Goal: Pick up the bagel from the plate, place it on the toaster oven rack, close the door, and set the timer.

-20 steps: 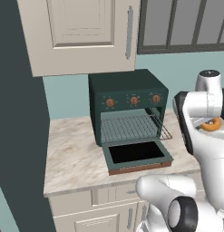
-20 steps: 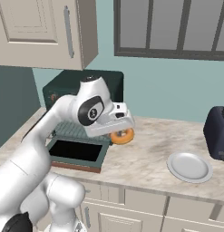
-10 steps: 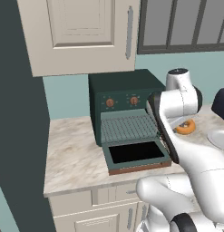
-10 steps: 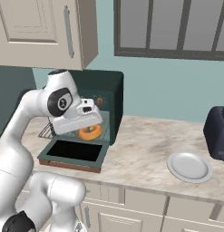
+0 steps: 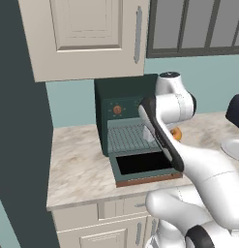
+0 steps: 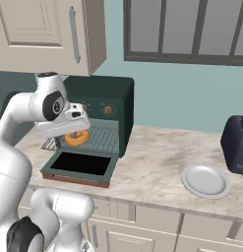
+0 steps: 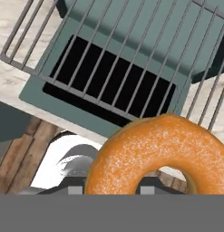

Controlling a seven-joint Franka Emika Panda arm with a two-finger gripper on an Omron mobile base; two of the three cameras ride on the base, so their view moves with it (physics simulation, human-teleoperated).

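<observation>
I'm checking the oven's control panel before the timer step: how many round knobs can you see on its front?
3 show: one knob on the panel's right side and the middle one in the right base view, another at its left in the left base view.

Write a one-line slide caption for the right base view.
The hand holds the bagel over the toaster oven rack, the door open below.

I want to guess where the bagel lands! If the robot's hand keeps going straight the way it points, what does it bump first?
Probably the toaster oven rack: the gripper, shut on the bagel, points at its wires. The open door lies behind them, though depth is unclear.
</observation>
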